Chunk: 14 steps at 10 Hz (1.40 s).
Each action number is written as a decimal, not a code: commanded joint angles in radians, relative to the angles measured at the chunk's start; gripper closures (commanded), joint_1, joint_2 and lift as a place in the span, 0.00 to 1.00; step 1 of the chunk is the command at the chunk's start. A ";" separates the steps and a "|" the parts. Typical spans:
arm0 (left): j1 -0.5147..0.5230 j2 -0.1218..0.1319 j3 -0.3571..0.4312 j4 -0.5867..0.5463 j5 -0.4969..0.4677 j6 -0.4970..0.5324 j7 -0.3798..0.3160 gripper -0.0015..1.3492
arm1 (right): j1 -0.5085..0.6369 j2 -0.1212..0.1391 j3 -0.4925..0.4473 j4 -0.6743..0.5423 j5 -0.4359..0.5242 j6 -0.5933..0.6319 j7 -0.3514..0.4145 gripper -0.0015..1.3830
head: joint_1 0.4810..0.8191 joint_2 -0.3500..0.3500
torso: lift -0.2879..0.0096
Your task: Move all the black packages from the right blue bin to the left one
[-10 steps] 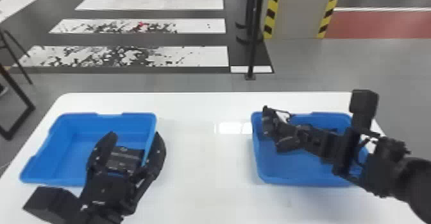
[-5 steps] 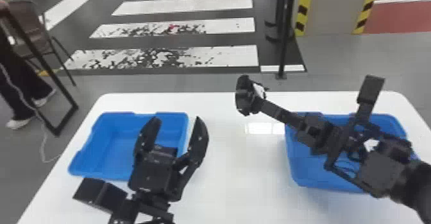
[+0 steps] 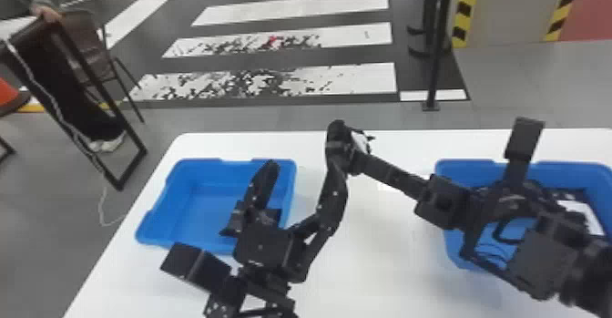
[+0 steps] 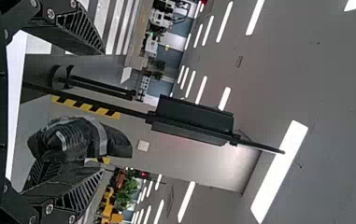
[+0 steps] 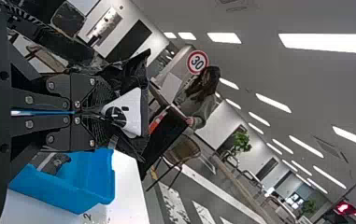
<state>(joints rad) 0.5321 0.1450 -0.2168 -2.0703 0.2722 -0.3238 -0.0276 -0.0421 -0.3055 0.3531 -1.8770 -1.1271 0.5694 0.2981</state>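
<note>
Black package (image 3: pixel 338 138), one: centre of the head view, above the table (image 3: pixel 387 267), clamped in my right pincer (image 3: pixel 359 160). Hazard: snagging on my left pincer (image 3: pixel 304 169), spread open close by, could pull it loose. Right arm (image 3: pixel 441 203): slanting in from the right edge. Left arm (image 3: pixel 264 248): upright, lower centre.

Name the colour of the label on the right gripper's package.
The label is mostly white, clearest in the right wrist view.

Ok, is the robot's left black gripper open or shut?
Open: the left black gripper has its two flat fingers spread wide apart.
</note>
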 commanded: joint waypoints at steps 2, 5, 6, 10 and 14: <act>-0.017 0.012 -0.028 0.000 0.007 0.034 0.000 0.12 | -0.022 -0.003 0.062 0.023 -0.033 -0.002 0.001 0.83 | 0.63 0.84 | 0.52; -0.012 0.010 -0.015 0.000 0.007 0.049 0.000 0.22 | -0.036 -0.011 0.104 0.035 -0.047 0.020 0.000 0.83 | 0.63 0.86 | 0.52; -0.012 0.008 -0.009 0.002 0.007 0.049 0.002 0.39 | -0.039 -0.014 0.112 0.035 -0.049 0.025 0.001 0.83 | 0.63 0.88 | 0.52; -0.002 0.008 -0.001 -0.002 -0.029 0.064 0.020 0.92 | -0.039 -0.018 0.122 0.040 -0.057 0.025 0.003 0.83 | 0.63 0.92 | 0.52; -0.022 -0.005 0.065 0.005 -0.103 0.083 0.021 0.90 | -0.039 -0.018 0.120 0.062 -0.039 -0.032 0.023 0.67 | 0.63 0.92 | 0.52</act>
<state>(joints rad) 0.5185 0.1453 -0.1813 -2.0722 0.1941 -0.2500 -0.0069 -0.0810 -0.3235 0.4742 -1.8213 -1.1747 0.5596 0.3193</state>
